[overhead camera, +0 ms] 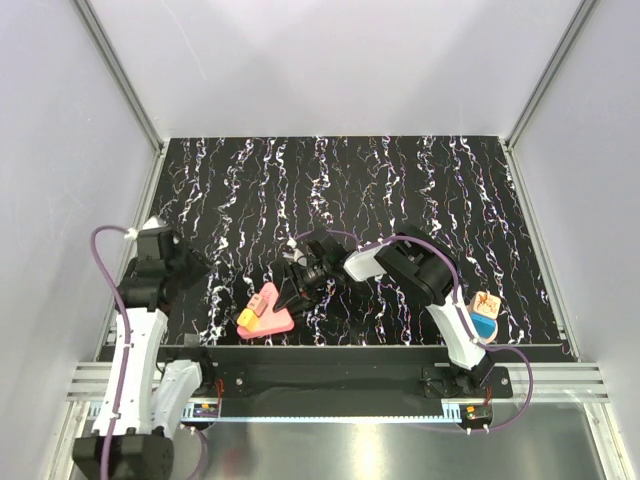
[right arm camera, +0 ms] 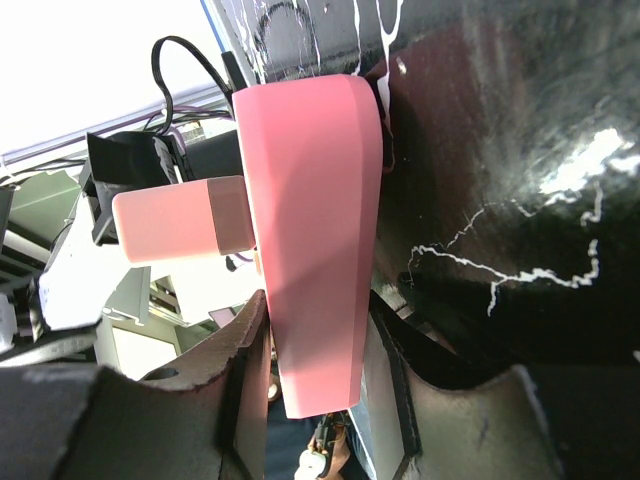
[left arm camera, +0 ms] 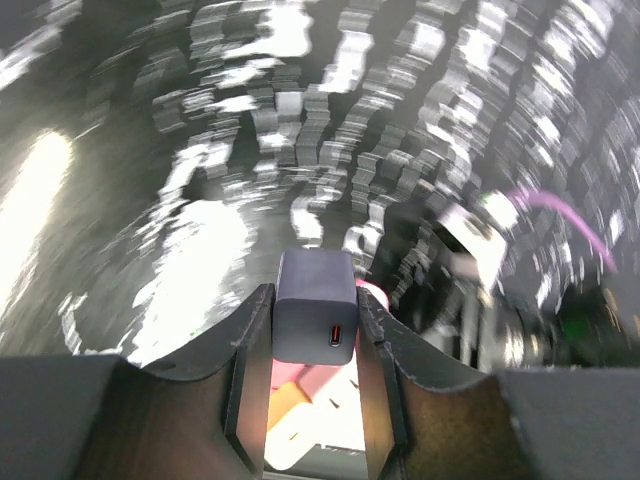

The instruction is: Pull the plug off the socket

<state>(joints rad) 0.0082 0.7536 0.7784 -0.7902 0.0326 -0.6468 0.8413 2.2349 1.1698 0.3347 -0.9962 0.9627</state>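
We see the L gripper [left arm camera: 314,305] pinching a grey plug [left arm camera: 314,318] above the table [overhead camera: 400,190], apart from the pink socket [right arm camera: 310,250]; R gripper [right arm camera: 315,330] clamps the socket nr the front edge.

Left arm [overhead camera: 135,345] and right arm [overhead camera: 455,330] show white links, black joints, purple cables [overhead camera: 97,255], dark pincer fingers [left arm camera: 247,385].
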